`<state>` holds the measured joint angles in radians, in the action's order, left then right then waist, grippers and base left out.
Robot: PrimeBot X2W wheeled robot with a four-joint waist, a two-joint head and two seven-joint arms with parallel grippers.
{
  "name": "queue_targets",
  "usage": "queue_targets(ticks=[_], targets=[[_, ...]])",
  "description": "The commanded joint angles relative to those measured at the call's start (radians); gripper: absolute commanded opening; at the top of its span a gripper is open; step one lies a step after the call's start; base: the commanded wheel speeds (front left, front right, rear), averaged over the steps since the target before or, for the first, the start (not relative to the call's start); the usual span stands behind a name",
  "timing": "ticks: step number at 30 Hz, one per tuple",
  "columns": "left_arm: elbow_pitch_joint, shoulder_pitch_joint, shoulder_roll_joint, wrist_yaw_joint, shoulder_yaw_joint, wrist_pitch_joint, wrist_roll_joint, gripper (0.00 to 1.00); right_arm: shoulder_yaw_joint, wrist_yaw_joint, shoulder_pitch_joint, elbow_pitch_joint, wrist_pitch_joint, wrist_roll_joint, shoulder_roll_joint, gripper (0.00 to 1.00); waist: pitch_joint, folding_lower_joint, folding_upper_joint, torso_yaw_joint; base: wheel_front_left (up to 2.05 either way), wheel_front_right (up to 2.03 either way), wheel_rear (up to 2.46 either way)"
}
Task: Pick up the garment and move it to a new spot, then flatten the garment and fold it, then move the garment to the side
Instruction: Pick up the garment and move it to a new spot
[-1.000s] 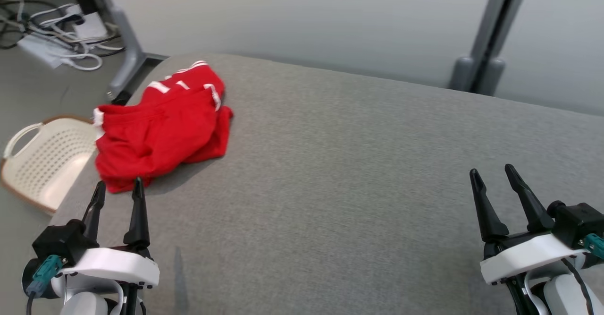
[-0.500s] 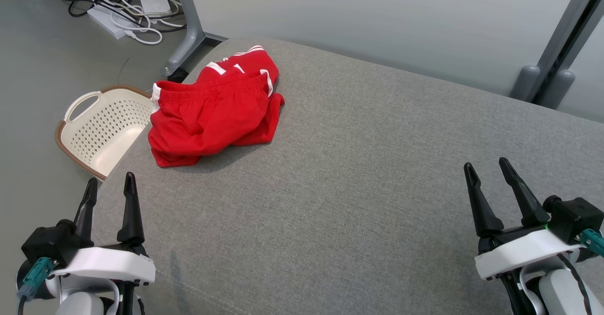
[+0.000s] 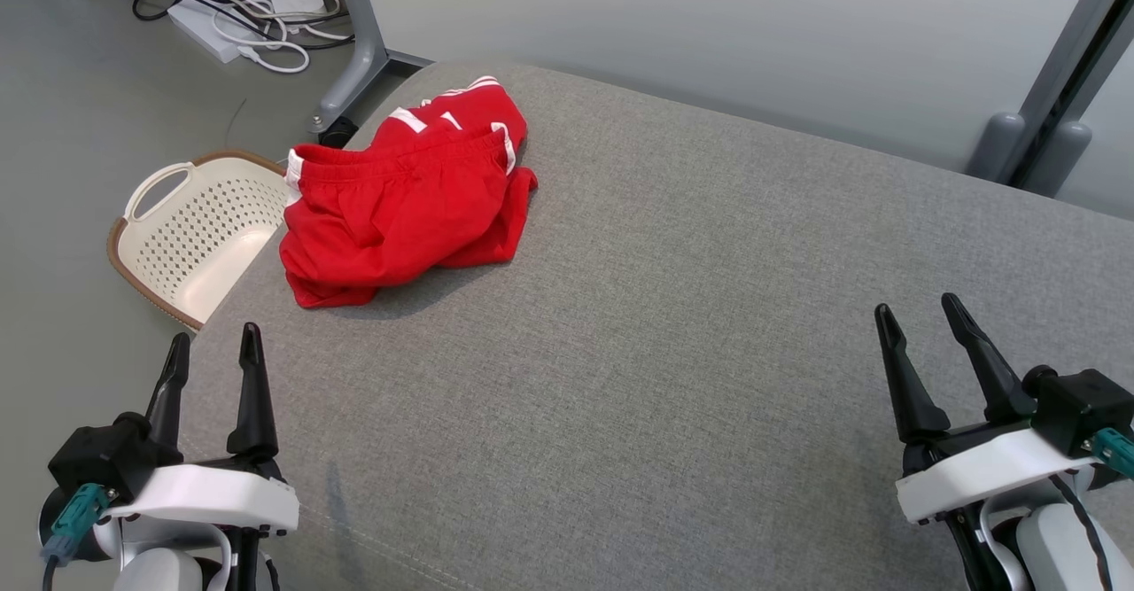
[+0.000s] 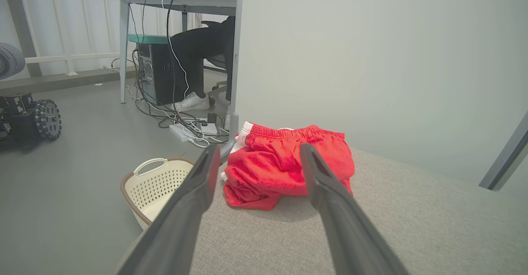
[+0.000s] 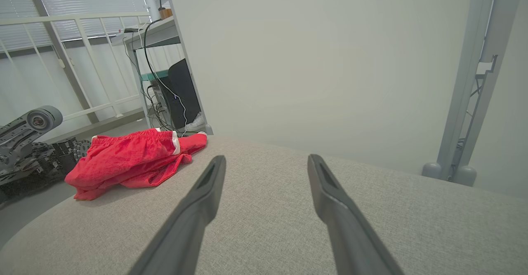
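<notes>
Grey fabric-covered counter (image 3: 709, 352), rounded at its far left corner, standing before a pale wall (image 3: 664, 24). We record the following.

- Garment (image 3: 403, 201): red shorts with white trim, lying crumpled and part-folded on the counter's far left corner, the waistband toward the left edge. Nothing holds it.
- Basket (image 3: 190, 237): cream, perforated, brown-rimmed, on the floor (image 3: 80, 112) just beside the counter's left edge, below the garment.
- Cables (image 3: 230, 6): a tangle with a white power strip, on the floor beyond the basket.
- Post (image 3: 1054, 68): grey, upright, at the far right behind the counter.
- Left gripper (image 3: 215, 336): near the left edge, jaws wide and empty. We note it pointing toward the garment, well short of it.
- Right gripper (image 3: 917, 305): over the near right, jaws wide and empty, well apart from the garment.
</notes>
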<state>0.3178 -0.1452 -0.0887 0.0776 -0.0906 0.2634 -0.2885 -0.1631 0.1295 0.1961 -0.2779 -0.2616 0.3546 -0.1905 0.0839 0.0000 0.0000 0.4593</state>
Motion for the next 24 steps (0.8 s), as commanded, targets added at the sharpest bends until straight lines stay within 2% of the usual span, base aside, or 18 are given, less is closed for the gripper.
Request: queue_targets(ticks=[1,10,17,24], targets=[[-0.002,0.002,-0.002,0.004,-0.005,0.002,0.008,1.0,0.007,0.002,0.011,-0.001,-0.004,-0.008,-0.008,1.0,0.002,0.0,0.0,0.0,0.0,0.0,0.0],[-0.007,-0.032,0.01,0.007,-0.004,0.002,0.022,1.0,-0.002,0.002,0.027,0.006,-0.004,-0.015,-0.03,1.0,0.035,0.0,0.0,-0.012,0.0,0.0,0.0],[0.004,-0.135,0.011,0.01,-0.005,0.002,0.032,1.0,-0.011,0.002,0.076,0.039,0.031,-0.036,-0.072,1.0,0.123,0.0,0.0,-0.061,0.0,0.0,0.0],[0.136,-0.3,-0.02,0.019,0.0,-0.011,0.021,1.0,-0.011,0.002,0.118,0.095,0.078,-0.046,-0.111,1.0,0.212,0.0,0.0,-0.133,0.0,0.0,0.0]])
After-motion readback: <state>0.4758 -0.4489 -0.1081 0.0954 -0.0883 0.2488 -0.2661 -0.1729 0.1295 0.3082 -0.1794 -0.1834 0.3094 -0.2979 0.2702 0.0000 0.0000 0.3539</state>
